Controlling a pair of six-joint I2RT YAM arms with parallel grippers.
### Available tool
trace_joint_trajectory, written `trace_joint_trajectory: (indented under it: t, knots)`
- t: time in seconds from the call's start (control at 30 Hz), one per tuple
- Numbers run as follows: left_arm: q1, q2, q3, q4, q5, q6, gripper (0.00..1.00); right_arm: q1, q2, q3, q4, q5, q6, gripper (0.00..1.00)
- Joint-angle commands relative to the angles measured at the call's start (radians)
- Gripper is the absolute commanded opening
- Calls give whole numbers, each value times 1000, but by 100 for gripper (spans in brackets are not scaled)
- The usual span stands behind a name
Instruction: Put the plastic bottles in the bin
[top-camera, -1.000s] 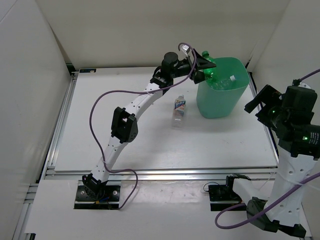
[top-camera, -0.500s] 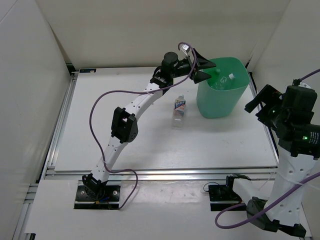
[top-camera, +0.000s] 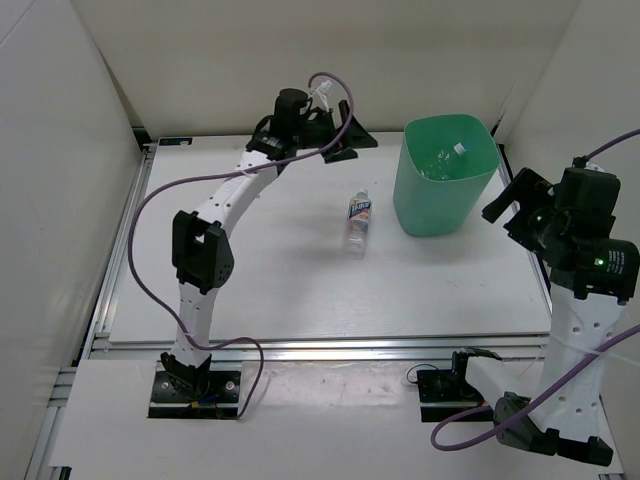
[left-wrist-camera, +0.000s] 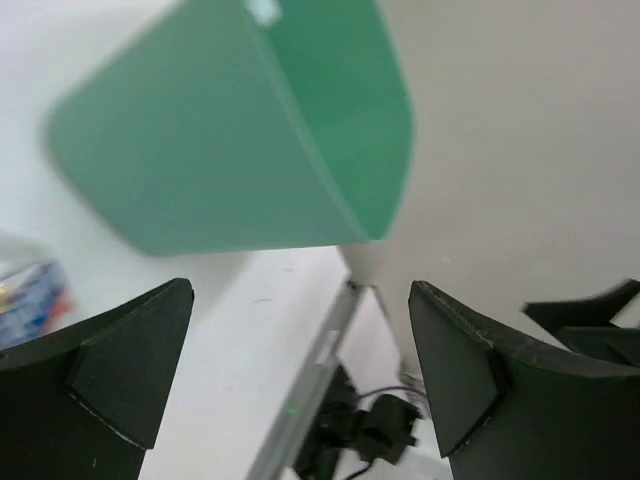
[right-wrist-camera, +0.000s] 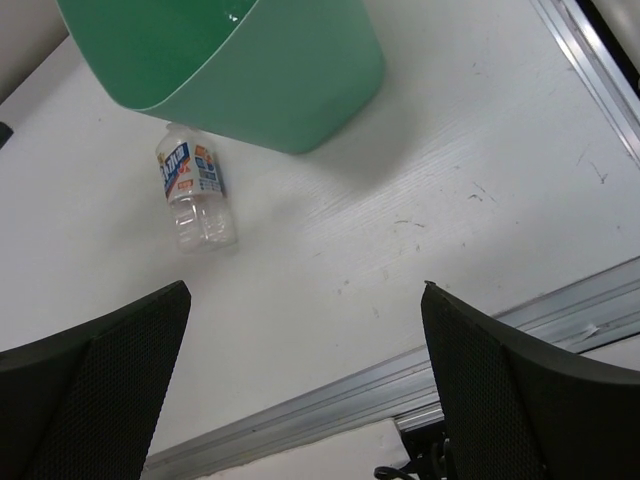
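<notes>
The mint-green bin (top-camera: 443, 180) stands at the back right of the table; it also shows in the left wrist view (left-wrist-camera: 230, 130) and the right wrist view (right-wrist-camera: 240, 70). Clear bottles (top-camera: 447, 160) lie inside it; no green bottle shows. One clear bottle with a blue and white label (top-camera: 358, 221) lies on the table left of the bin, also seen in the right wrist view (right-wrist-camera: 194, 195). My left gripper (top-camera: 350, 133) is open and empty at the back, left of the bin. My right gripper (top-camera: 503, 207) is open and empty, raised to the right of the bin.
White walls enclose the table on the left, back and right. An aluminium rail (top-camera: 320, 348) runs along the table's front edge. A purple cable (top-camera: 190, 185) loops along the left arm. A black mount (top-camera: 445, 385) sits below the front rail.
My left gripper held the green bottle at the bin's rim, opened and let it go into the bin, then swung left away from the bin. The right arm shifted slightly.
</notes>
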Motion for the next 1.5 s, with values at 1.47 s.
trace_joint_trajectory:
  t: [1.47]
  knots:
    - [-98, 296, 25, -673, -210, 339, 90, -5, 19, -70, 93, -114, -35, 100]
